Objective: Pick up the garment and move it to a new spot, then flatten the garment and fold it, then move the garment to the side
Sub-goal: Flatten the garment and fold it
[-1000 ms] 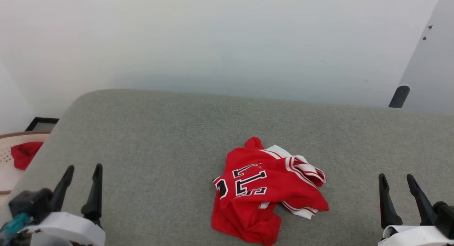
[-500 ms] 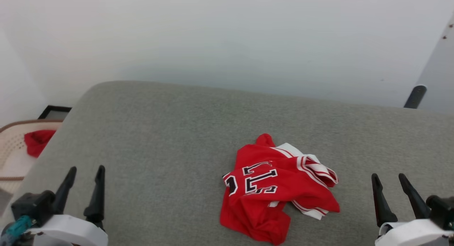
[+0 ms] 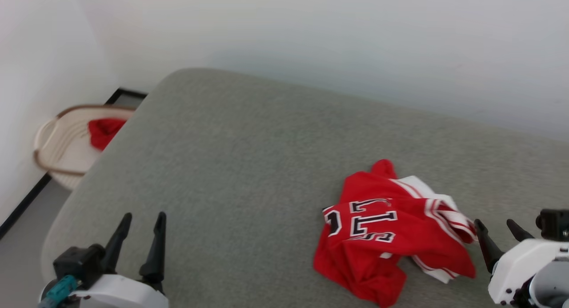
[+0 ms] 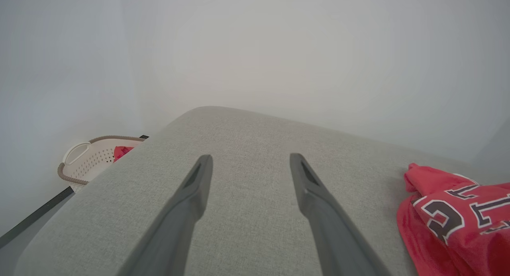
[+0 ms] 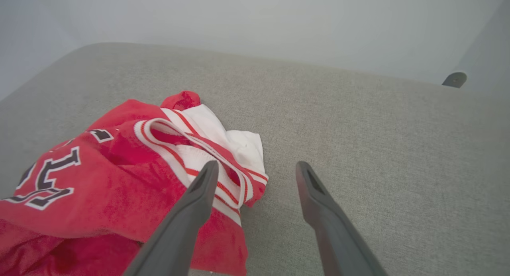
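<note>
right gripper, jaws spread, has drawn up beside the crumpled red-and-white jersey garment; left gripper spread too. pickup may begin.

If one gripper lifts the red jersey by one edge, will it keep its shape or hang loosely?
Probably it hangs limp: the jersey lies crumpled in soft folds on the grey cushion. It looks thin and light, so pinching the striped trim should likely lift it all. A push would probably bunch it, not slide it: the cushion looks coarse.
</note>
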Robot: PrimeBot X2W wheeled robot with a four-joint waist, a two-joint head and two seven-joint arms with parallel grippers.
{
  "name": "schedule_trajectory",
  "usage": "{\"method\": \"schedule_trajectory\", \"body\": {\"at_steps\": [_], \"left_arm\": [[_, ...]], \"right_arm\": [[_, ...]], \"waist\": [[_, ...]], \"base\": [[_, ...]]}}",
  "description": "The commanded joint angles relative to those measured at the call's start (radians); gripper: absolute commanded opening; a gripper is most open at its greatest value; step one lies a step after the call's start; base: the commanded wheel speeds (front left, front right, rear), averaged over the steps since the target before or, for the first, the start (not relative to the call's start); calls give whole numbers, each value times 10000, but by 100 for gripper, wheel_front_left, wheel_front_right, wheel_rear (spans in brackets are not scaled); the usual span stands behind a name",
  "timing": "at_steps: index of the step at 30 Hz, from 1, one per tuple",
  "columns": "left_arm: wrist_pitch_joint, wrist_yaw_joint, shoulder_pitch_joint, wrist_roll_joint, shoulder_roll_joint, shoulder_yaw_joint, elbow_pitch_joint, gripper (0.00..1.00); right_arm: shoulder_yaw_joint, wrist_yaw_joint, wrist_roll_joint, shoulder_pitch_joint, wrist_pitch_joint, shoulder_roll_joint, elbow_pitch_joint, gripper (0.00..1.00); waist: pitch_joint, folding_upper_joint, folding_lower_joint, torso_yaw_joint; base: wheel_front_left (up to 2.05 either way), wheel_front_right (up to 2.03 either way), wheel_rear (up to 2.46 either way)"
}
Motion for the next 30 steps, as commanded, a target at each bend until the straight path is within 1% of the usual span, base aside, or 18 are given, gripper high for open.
{"method": "schedule_trajectory", "body": {"at_steps": [1,8,13,14,15,21,30], "left_arm": [[-54,-20,-152,53,-46,-28,8,100],[-188,-138,-449,119,-387,-195,185,100],[-254,-210,-638,132,-580,-233,312,100],[-271,-230,-667,129,-607,-223,335,100],[-285,-236,-697,137,-632,-219,362,100],[-315,-173,-585,94,-666,-55,422,100],[-335,-81,-384,96,-471,130,266,100]], "right_arm": [[-72,1,54,-154,121,-30,34,100],[-228,1,165,-610,1370,-129,594,100],[-112,1,209,-991,1744,-96,1155,100],[2,1,219,-1098,1736,-153,1222,29],[56,1,248,-1232,1628,-212,1271,0],[287,1,483,-1568,1341,-388,1533,0],[214,1,782,-1473,1397,-670,827,0]], "waist": [[550,0,0,609],[1071,0,0,1152],[1363,0,0,1268],[1399,0,0,1271],[1423,0,0,1267],[1399,0,0,996],[1149,0,0,321]], "base": [[0,0,0],[0,0,0],[0,0,0],[0,0,0],[0,0,0],[0,0,0],[0,0,0]]}}
